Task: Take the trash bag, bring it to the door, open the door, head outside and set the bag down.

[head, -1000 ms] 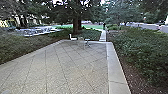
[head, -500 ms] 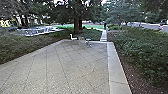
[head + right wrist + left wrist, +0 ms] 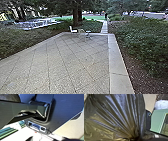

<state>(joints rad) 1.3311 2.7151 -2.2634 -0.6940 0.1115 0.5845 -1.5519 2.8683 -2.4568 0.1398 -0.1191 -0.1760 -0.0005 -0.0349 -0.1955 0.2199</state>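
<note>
The dark, shiny trash bag (image 3: 115,115) looms large in the left wrist view. Its plastic is drawn into long folds that meet at my left gripper (image 3: 137,138), which is shut on the gathered part. The bag's bulk hides much of what lies behind it. In the right wrist view are parts of the robot's own body, with a bright floor beyond them.
Pale paving (image 3: 75,65) stretches ahead, bordered on the right by a light kerb (image 3: 117,62). A white chair (image 3: 73,30) and a small table (image 3: 88,32) stand at its far end. Hedges (image 3: 147,47) flank it, and a narrow path (image 3: 104,27) leads off beyond.
The head camera has moved: the whole outdoor scene sits higher in its picture than before, with a little more paving at the bottom.
</note>
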